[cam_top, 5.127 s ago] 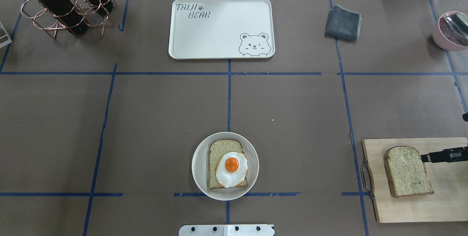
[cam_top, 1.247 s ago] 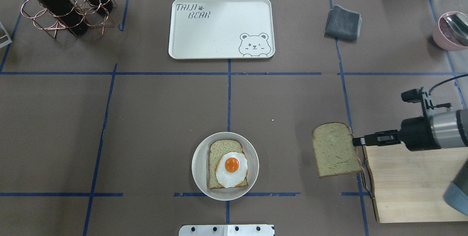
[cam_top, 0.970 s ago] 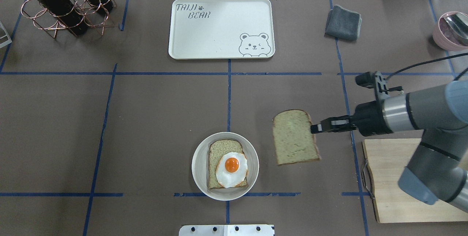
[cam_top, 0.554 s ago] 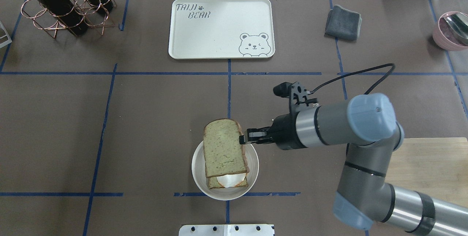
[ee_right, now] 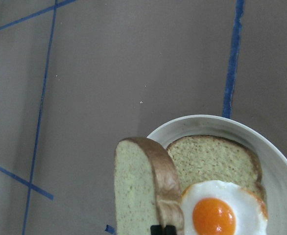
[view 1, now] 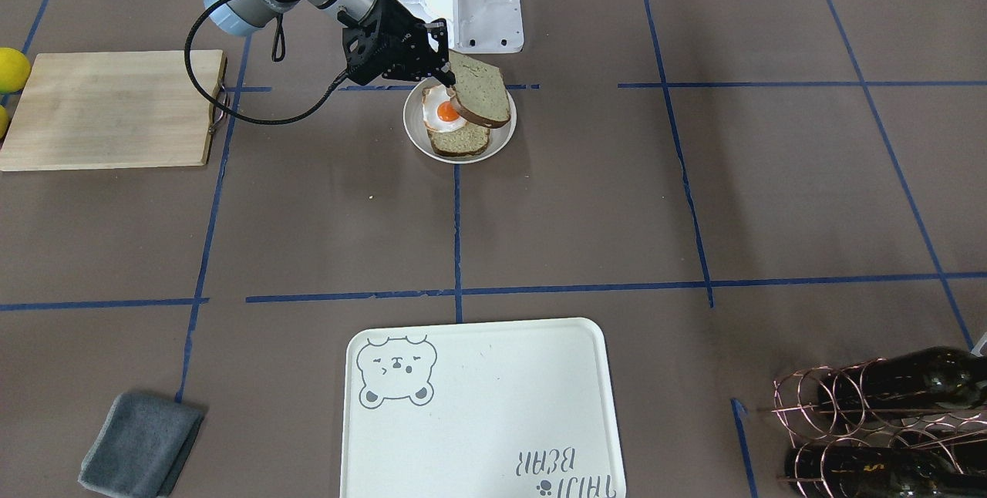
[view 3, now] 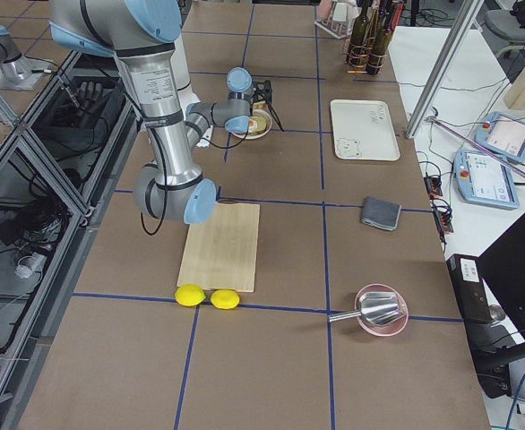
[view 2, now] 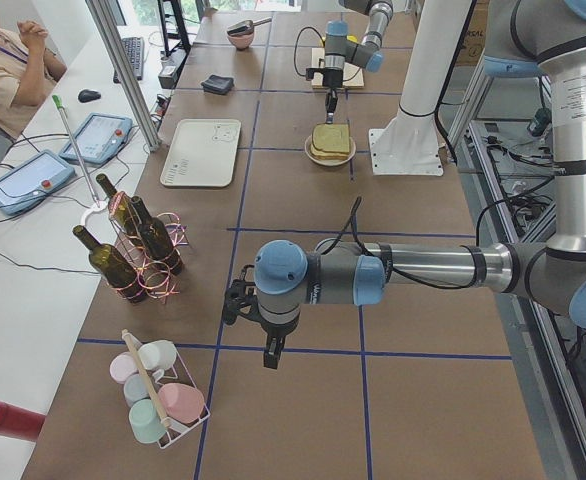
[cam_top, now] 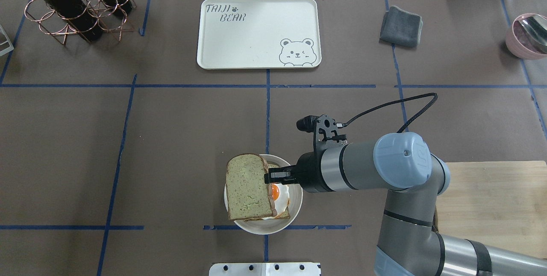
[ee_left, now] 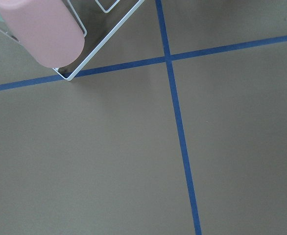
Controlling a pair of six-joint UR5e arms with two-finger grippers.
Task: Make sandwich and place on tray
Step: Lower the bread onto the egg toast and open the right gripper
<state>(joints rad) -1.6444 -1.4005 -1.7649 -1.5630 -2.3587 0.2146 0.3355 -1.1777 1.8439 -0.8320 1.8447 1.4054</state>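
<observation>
Top slice (cam_top: 248,186), shifted leftward, tilts in right tool (cam_top: 267,177) above egg (cam_top: 276,192).

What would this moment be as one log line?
right gripper: shut on bread slice | slice tilted over plate | tray: nothing on it

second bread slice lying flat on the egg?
No: the right gripper holds the second bread slice tilted in the air, and the yolk of the egg shows uncovered.
</observation>
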